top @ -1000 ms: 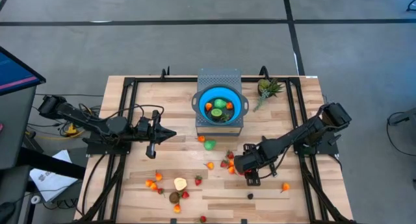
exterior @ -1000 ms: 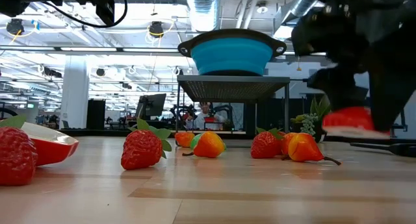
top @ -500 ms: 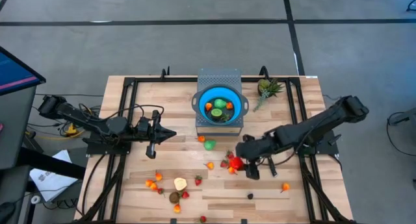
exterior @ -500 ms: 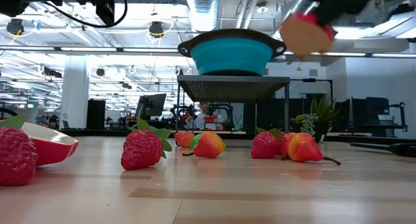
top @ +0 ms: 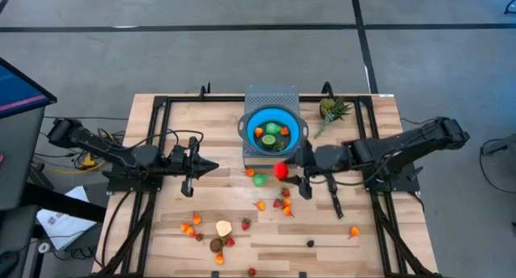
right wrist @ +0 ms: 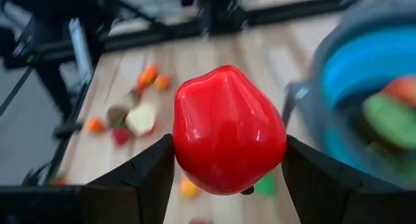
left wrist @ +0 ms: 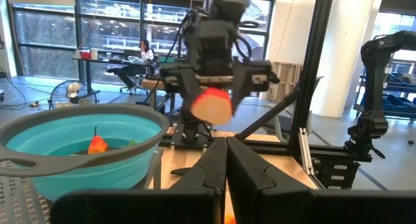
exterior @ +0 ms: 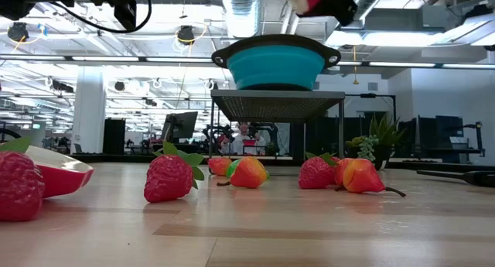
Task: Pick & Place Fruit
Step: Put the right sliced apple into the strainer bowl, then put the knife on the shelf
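Note:
My right gripper (top: 284,172) is shut on a red fruit (right wrist: 227,138) with a pale cut face (left wrist: 213,108). It holds the fruit in the air just before the near side of the blue bowl (top: 273,130), which sits on a grey perforated stand (top: 272,97) and has several fruits in it. More small fruits lie on the wooden table: a green one (top: 260,180), strawberries (top: 282,201) and a cluster near the front left (top: 211,234). My left gripper (top: 211,167) is shut and touches nothing; it hovers left of the stand. My right gripper pinches the red fruit between its two fingers (right wrist: 148,178), one on each of two opposite sides (right wrist: 181,152). The fingers come from the table's right, slanting a little downward. The fruit is lifted clear of the table, about level with the bowl's rim or above.
A spiky green-leaved piece (top: 332,110) lies at the far right of the table. A black frame (top: 157,141) runs along the table's sides. One orange fruit (top: 353,231) and a small dark one (top: 310,243) lie near the front right. People sit in the room beyond (left wrist: 144,52).
My right gripper has risen from the table with the red fruit, lifting it clear. It has gone toward the far edge and left, toward the bowl, and has tipped from pointing steeply down to nearer level.

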Controlling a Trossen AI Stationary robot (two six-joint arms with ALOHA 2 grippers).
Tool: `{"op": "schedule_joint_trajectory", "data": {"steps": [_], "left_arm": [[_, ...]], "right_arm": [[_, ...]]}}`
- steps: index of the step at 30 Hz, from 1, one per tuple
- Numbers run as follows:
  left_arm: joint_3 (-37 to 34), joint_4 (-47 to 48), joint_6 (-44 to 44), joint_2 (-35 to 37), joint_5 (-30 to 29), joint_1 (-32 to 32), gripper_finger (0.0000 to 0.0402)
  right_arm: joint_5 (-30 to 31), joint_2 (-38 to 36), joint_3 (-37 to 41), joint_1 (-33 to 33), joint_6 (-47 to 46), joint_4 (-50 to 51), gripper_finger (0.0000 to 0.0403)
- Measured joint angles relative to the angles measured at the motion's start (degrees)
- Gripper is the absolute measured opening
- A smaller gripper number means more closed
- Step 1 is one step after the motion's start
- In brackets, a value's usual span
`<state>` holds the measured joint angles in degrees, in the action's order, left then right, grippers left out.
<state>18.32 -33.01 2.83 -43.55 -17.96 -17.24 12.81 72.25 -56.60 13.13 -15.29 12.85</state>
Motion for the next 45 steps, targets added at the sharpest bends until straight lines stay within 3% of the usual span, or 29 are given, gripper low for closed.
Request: {"op": "schedule_joint_trajectory", "data": {"steps": [7, 12, 16, 24, 36, 40, 45], "left_arm": [[-0.01, 0.00, 0.00, 0.01, 0.00, -0.01, 0.0002], [-0.01, 0.00, 0.00, 0.00, 0.00, -0.01, 0.0002], [-0.01, 0.00, 0.00, 0.00, 0.00, 0.00, 0.0002], [-0.01, 0.00, 0.00, 0.00, -0.01, 0.00, 0.0002], [-0.01, 0.00, 0.00, 0.00, 0.00, 0.00, 0.0002], [-0.01, -0.01, 0.01, 0.01, 0.00, -0.01, 0.0002], [0.00, 0.00, 0.02, 0.02, 0.00, -0.01, 0.0002]], "right_arm": [[4.58, 0.02, 0.00, -5.00, 4.99, -6.49, 0.0240], [11.26, 0.13, 0.00, -9.50, 5.45, -6.70, 0.0240], [12.80, 0.22, 0.00, -12.66, 6.26, -5.92, 0.0240], [12.73, 0.22, 0.00, -15.28, 6.28, -2.59, 0.0245], [12.52, 0.14, 0.00, -14.65, 6.28, -0.93, 0.0325], [10.82, -0.11, 0.00, -13.87, 6.27, -0.52, 0.0315], [8.21, -2.21, 0.06, -10.11, 6.07, 2.42, 0.0270]]}}
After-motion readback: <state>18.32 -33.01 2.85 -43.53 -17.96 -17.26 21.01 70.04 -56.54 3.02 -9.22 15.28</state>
